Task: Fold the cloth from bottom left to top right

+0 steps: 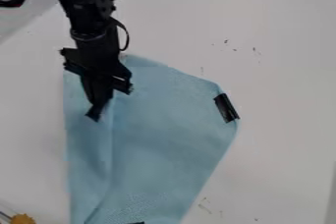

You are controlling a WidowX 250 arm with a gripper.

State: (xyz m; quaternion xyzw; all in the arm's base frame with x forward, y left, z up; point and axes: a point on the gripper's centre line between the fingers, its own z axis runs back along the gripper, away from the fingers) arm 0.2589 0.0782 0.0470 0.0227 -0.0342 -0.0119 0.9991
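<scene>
Light-blue cloth [167, 129] on a white table [282, 70], seen at a slant from above. The cloth occupied the ctr. and lower L of the view and ran down to the bottom edge; its L margin was nearly straight, its upper R margin curved, and its R side slanted inward toward the bottom. A long crease ran down the L part, w/ a bend toward the lower L. The black arm [87, 14] entered from the upper L, w/ a thin cable loop [125, 36] at its R side. The gripper [96, 114] hung over the upper L part of the cloth, tip end down, near the crease; whether it stood wide or narrow, or held any fabric, could not be told. A black strip [226, 108] lay tilted across the cloth's R margin. Small dark marks [255, 50] dotted the table, incl. several beyond the upper R margin. A yellow-orange obj. [22, 219] sat at the lower L corner.
</scene>
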